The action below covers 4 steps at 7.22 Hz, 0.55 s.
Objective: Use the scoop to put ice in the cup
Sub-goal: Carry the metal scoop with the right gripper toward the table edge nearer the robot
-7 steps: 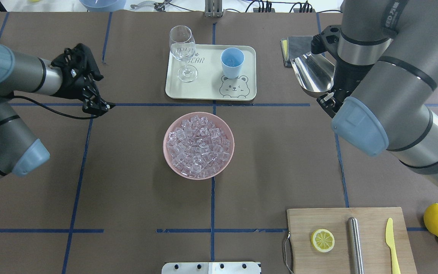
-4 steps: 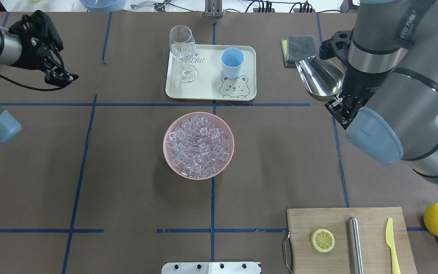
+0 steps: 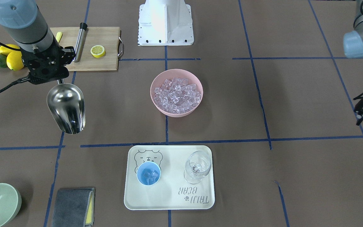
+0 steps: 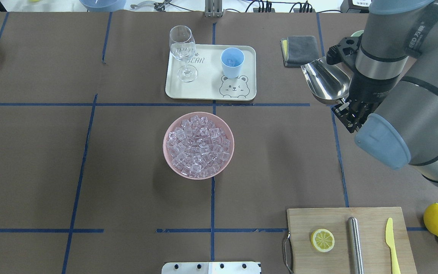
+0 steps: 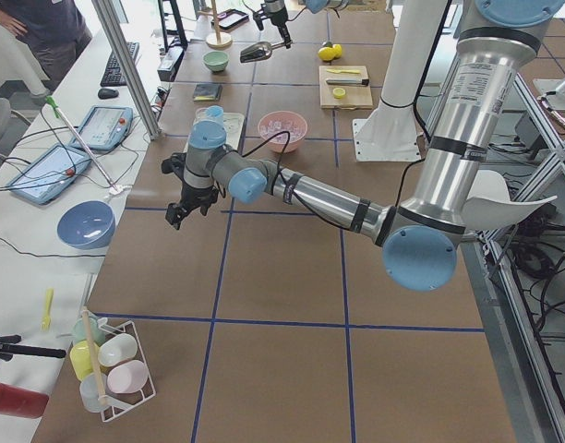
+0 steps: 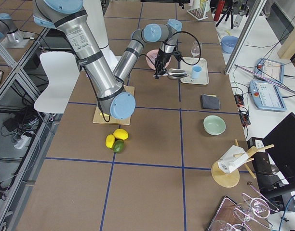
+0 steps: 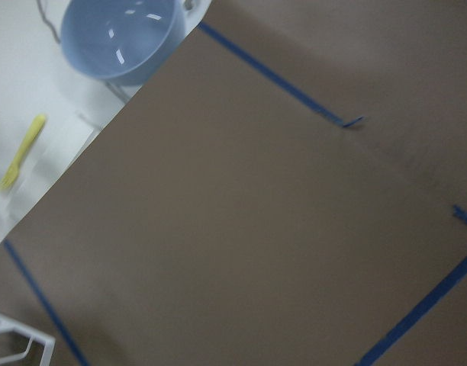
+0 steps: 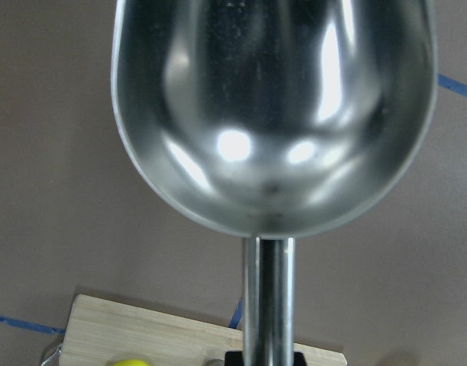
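"BEAR" on tray, word before it unclear

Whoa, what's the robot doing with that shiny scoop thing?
The right claw holds the scoop by its handle, off to one side of the tray. The scoop is empty. The blue cup on the tray has a few cubes in it, and the pink bowl in the middle is full of ice. The left claw hangs far off with nothing in it.

Right end effector clamped shut
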Motion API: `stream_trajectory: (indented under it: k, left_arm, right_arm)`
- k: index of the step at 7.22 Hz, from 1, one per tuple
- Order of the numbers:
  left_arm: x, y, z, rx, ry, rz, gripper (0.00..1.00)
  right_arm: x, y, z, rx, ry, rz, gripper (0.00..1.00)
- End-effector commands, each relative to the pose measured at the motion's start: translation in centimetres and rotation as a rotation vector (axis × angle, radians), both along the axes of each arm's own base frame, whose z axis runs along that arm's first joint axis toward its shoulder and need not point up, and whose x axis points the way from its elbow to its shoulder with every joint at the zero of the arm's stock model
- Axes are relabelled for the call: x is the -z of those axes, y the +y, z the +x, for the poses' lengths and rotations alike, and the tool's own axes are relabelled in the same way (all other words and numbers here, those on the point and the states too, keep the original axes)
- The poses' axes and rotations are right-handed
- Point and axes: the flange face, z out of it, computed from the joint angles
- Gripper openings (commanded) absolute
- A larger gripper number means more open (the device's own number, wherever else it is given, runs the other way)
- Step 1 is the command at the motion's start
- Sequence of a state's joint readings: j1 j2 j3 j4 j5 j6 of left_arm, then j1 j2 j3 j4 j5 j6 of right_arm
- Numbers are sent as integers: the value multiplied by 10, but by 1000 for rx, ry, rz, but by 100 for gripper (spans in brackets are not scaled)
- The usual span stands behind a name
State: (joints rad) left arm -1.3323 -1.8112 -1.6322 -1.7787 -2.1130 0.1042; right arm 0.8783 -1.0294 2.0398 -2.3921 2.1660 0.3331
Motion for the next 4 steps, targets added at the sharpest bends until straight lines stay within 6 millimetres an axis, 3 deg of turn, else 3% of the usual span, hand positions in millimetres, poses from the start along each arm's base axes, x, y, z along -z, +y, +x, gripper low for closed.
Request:
stream_trajectory:
  k: [1,2,3,4]
  left_arm:
    - [-92,23,-76,82,110,-323,100]
    - [-131,49,-98,108,208,-422,100]
    - [-161,78,-103,111,222,-485,100]
    - [-164,89,-124,153,231,-498,100]
  right_arm:
    - [-1,0,1,0,1,-1,0]
    - [-2,-1,0,-1,1,-4,0]
    - [-5,-1,0,-4,-5,2,0]
    - [-20,2,0,0,-42,-9,0]
